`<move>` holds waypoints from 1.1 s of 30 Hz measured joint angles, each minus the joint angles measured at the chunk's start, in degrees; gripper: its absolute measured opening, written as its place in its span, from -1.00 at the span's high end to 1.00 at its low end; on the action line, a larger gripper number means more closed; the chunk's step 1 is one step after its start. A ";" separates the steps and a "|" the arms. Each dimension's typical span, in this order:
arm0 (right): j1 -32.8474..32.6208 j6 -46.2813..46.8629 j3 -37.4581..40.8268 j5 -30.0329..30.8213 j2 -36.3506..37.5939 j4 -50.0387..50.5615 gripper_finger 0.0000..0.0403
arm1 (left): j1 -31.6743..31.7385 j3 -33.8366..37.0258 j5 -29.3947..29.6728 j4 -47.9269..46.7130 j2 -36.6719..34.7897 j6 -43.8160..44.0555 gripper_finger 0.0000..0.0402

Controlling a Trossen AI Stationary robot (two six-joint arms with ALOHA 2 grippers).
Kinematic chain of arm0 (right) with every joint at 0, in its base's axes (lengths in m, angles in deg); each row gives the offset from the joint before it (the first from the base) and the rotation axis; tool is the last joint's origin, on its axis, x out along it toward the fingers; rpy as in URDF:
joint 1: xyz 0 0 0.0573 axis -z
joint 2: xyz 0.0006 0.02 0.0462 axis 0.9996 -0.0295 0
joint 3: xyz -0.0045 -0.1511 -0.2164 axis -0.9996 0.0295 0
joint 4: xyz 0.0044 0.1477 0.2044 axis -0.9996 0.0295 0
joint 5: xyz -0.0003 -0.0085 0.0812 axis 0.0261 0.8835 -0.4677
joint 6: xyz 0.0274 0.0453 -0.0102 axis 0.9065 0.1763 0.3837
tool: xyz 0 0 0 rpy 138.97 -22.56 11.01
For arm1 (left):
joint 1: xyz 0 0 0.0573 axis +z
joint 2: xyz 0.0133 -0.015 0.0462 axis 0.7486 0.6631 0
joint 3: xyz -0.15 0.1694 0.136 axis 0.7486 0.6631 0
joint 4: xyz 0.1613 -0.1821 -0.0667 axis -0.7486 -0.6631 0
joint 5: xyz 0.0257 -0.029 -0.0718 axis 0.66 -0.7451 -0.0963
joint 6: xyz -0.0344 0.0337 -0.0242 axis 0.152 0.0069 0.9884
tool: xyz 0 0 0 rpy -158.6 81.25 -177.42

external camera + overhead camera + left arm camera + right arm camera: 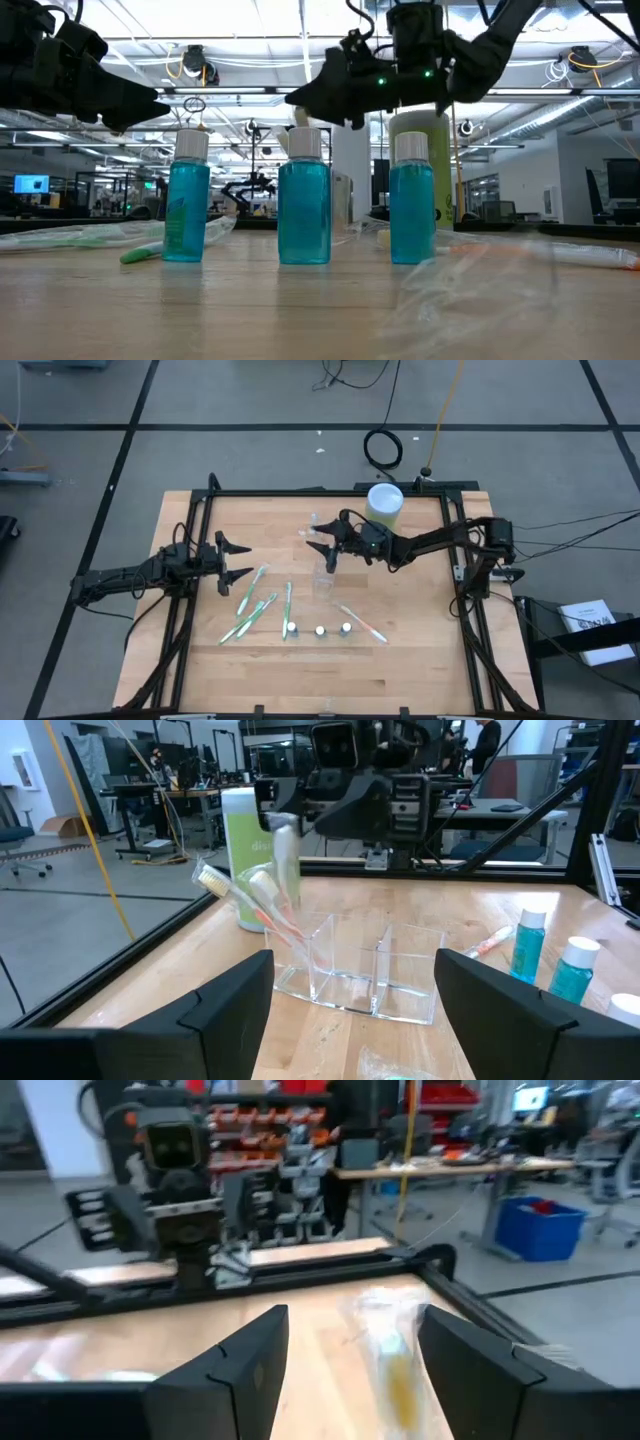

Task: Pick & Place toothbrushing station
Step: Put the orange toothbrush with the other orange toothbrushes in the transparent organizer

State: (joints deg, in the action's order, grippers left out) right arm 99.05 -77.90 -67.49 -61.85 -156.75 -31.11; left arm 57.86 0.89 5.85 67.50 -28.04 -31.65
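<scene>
The right gripper [322, 544], fingers spread and empty, is held above the clear organizer [325, 575] mid-tabletop, while the green toothbrushes [256, 605], long axes running toward the near edge, are nearer the open left gripper [240, 560].

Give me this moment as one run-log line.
right tool: open, above clear organizer | left tool: open, waiting at left | some toothbrushes: in organizer | other toothbrushes, three bottles: on table
</scene>
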 joint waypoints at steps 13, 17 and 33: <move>0.15 0.81 -0.04 13.99 3.03 14.85 -0.05 | 0.00 0.00 0.00 0.01 0.01 0.00 -0.42; 0.15 0.81 -0.02 19.25 2.96 18.49 -0.05 | 0.00 0.00 0.00 0.01 0.00 0.00 -0.42; 0.81 1.94 -0.02 15.11 2.99 20.06 -0.05 | -0.01 0.00 0.00 0.01 0.00 0.00 -0.42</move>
State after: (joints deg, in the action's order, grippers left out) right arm 99.86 -75.95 -67.52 -46.74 -153.76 -11.05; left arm 57.85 0.89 5.85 67.51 -28.04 -31.65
